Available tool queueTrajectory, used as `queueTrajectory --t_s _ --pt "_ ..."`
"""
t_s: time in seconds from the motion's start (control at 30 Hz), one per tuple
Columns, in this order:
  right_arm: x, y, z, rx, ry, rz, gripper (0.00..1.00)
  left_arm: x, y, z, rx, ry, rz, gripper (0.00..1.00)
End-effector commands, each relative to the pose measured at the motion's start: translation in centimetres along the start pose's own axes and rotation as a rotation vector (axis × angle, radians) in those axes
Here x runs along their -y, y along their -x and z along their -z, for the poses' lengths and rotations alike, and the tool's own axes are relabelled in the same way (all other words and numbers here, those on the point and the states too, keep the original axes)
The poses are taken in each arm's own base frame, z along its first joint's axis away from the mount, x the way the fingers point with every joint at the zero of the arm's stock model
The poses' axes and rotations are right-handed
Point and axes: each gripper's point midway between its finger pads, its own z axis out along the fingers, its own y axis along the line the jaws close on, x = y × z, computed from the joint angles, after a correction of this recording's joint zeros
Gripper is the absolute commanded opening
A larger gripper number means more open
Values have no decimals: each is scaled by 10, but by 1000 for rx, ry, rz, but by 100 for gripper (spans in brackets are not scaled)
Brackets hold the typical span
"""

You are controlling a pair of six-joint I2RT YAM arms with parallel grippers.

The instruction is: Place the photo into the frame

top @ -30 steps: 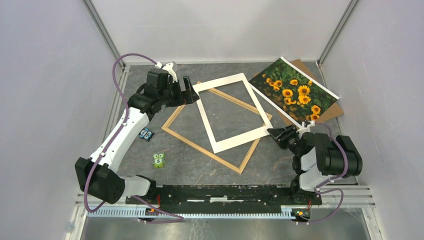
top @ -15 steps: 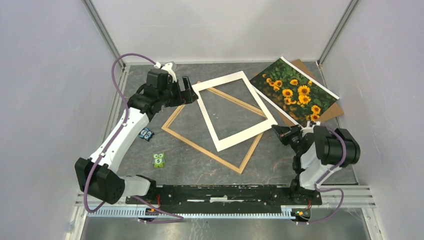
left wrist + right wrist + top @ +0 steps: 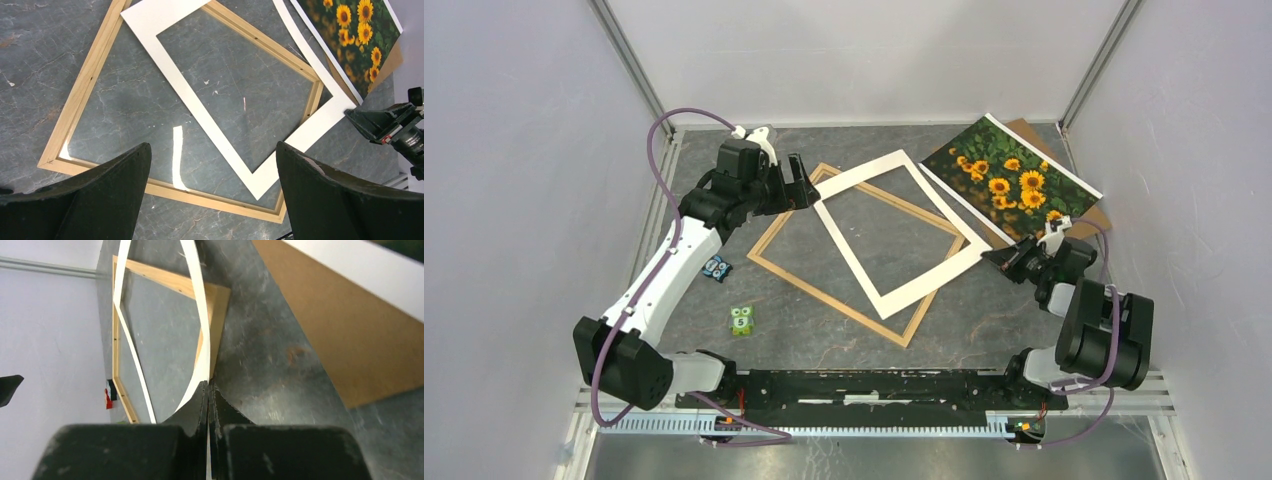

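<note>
White mat (image 3: pixel 184 86) corner in right hand (image 3: pixel 990 257)

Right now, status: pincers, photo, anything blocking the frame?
Left pincer open over frame. Right pincer shut on white mat corner. Photo on brown board. Mat lies across frame.

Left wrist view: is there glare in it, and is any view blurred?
Left wrist view: a white glare streak inside the frame. Right wrist view: the right end effector, shut on the white mat, is out of focus. Top external view: sharp, evenly lit.
</note>
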Motion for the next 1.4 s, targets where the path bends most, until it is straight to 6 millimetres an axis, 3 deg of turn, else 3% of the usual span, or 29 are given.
queueTrajectory --t_s 0.0,0.13,0.27,0.43,0.47,0.63,0.77,1.1,1.2,1.37 --pt "8 -24 15 -127 -11 -48 0 3 12 1 55 -9 -21 100" --pt "24 -17 9 -283 -166 132 0 8 10 -2 40 -34 -12 100" --pt "-11 -10 -4 -243 -26 225 0 9 7 -4 28 -46 -8 100" --pt "-14 -15 -15 -300 -37 286 0 10 8 -2 31 -48 -12 100" --pt "-13 -14 -17 -293 -49 279 0 10 8 -3 28 -50 -10 100" --pt "-14 -20 -19 -128 -25 123 27 11 4 -6 14 -62 -4 100" --pt "-14 -21 -18 1 -16 41 38 12 4 -6 11 -63 -4 100" --pt "-29 -28 -30 106 37 -58 41 11 3 -7 9 -62 -4 100" --pt "-29 -27 -34 127 45 -102 36 12 3 -7 8 -64 -4 100" --pt "-56 -7 -33 188 143 -57 0 12 5 -4 18 -63 -7 100"
